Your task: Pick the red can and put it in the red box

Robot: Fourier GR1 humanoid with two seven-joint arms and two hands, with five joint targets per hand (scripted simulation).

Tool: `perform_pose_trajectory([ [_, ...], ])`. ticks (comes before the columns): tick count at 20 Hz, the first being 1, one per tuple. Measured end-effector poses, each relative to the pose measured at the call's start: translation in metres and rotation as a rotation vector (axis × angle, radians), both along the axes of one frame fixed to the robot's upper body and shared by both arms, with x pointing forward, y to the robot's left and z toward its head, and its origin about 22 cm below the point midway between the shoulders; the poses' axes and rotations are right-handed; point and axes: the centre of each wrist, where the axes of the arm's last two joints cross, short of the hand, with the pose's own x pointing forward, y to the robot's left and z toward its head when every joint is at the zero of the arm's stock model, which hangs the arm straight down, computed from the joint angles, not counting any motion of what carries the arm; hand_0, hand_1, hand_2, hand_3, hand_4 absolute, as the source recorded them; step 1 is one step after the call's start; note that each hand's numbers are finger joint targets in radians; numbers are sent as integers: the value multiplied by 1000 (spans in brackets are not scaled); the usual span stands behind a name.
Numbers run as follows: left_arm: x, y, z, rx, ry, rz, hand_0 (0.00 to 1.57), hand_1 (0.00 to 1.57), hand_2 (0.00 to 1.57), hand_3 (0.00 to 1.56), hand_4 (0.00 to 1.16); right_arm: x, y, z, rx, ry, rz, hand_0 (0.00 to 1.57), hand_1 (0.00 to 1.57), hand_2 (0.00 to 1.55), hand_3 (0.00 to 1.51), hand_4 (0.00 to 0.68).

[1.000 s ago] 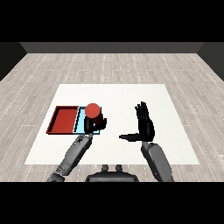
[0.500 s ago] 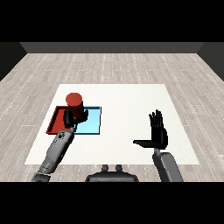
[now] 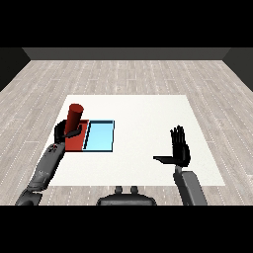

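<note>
Now: left robot hand grasping red can | right robot hand released | labels unreadable

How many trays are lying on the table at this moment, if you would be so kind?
2. The red tray lies at the table's left, partly hidden behind the left hand and the red can. The light blue tray lies beside it, on its right.

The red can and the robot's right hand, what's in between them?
In the head view, the light blue tray and bare white table lie between the red can and right hand.
</note>
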Motion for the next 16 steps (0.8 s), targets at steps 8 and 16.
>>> perform_pose_trajectory([
  [8,-9,51,-41,120,347,176,0,0,0,0,719,13,-3,-11,-3,2,-22,0,0,0,0,0],
  [16,-20,50,-76,118,560,145,0,0,0,0,197,34,3,-20,-11,6,-26,0,0,0,0,0],
])
